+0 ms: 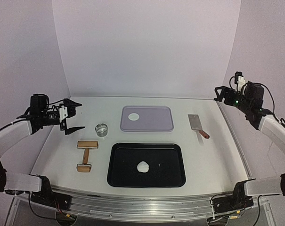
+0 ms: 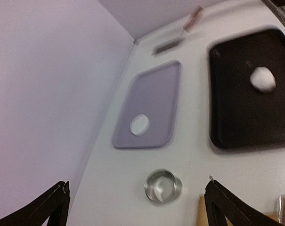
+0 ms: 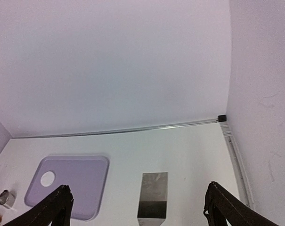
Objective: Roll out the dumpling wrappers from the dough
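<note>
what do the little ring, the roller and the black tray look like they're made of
The ring looks like shiny metal, likely steel: it gleams and mirrors light. The roller looks like bare matte wood, pale brown. The black tray is smooth with a faint sheen; coated metal or plastic, hard to say.

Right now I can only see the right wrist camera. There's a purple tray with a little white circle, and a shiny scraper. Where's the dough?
Observer: The dough is a small white lump in a black tray, which sits nearer the arms than the purple tray.
Operator: Is there something to roll it with?
Observer: Yes, a wooden roller lies on the table left of the black tray, and nothing is touching it.
Operator: Is the other hand holding anything?
Observer: No, the left gripper is open and empty, raised by the table's left side.
</note>
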Robot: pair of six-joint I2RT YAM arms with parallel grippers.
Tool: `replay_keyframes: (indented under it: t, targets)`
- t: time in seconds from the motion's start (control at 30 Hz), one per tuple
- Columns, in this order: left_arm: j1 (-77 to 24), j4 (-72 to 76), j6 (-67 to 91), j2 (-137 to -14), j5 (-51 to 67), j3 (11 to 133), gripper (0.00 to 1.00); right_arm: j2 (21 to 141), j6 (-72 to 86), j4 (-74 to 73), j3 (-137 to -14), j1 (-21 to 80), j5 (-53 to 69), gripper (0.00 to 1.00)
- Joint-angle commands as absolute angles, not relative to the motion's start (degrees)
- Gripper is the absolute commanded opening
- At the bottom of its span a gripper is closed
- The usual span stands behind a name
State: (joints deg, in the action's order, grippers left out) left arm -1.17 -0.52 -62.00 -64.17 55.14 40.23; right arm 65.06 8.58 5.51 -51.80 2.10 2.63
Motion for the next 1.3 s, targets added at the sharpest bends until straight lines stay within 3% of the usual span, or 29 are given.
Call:
replay_keyframes:
  t: [0.0, 0.07, 0.17, 0.33, 0.53, 0.9, 1.27]
  targets:
    - [-1.1, -52.6, -120.3, -73.8, 49.4, 51.3, 1.0, 69.6, 5.8, 0.4, -58.8, 8.6, 9.0, 0.94]
    - [-1.4, -59.8, -130.7, -79.2, 42.7, 55.9, 0.97, 71.6, 2.4, -0.1, -61.5, 13.6, 8.1, 0.94]
    - [-4.1, -63.4, -140.8, -86.0, 32.6, 60.7, 0.82, 74.8, 0.5, -1.6, -64.9, 18.9, 7.7, 0.94]
    - [-13.5, -58.2, -142.6, -91.9, 22.4, 62.9, 0.83, 78.8, -2.1, -1.6, -68.2, 26.0, 7.8, 0.94]
    - [-16.3, -59.2, -150.1, -95.9, 13.5, 63.0, 0.84, 80.2, -2.6, -1.6, -69.7, 30.5, 8.1, 0.94]
    - [-21.2, -49.9, -154.9, -98.9, 14.9, 58.8, 0.83, 83.0, -1.2, -1.6, -70.8, 32.6, 7.3, 0.94]
    - [-21.5, -46.5, -153.2, -102.4, 12.1, 57.0, 0.61, 85.1, -0.6, -1.5, -71.7, 34.0, 6.7, 0.94]
